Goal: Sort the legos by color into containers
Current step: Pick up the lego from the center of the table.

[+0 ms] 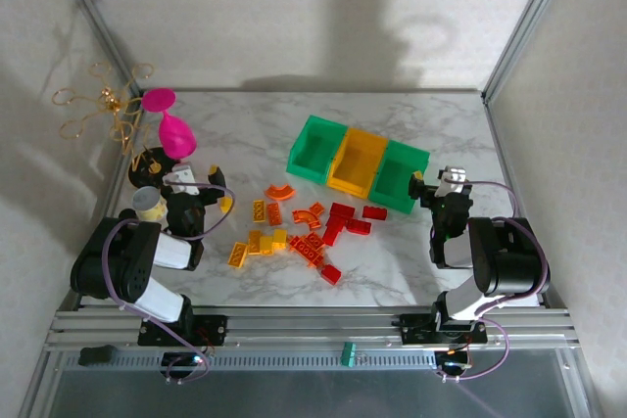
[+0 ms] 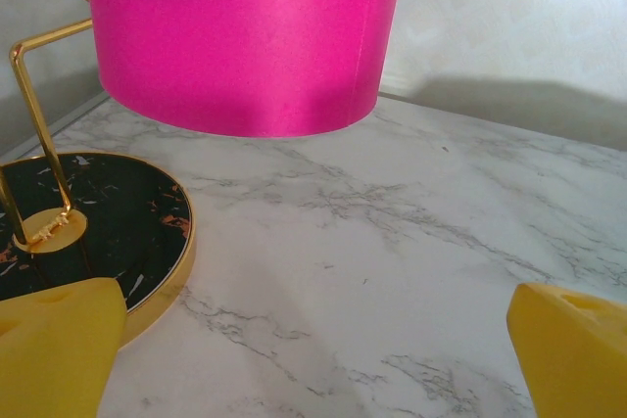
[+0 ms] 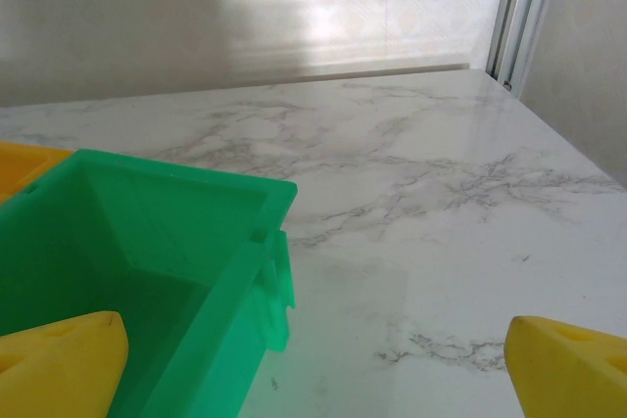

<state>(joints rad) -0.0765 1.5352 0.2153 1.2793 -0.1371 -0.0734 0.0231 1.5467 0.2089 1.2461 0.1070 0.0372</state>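
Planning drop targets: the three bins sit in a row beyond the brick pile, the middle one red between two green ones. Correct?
No. The top external view shows the middle bin is yellow-orange, not red. It sits between the left green bin and the right green bin, in a row beyond the brick pile.

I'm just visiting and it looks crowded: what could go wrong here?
The left hand sits close to the pink cup on its stand; swinging out, it might knock it over. The right hand hovers by the green bin and could shove it. The bricks lie bunched, so two may get pinched together.
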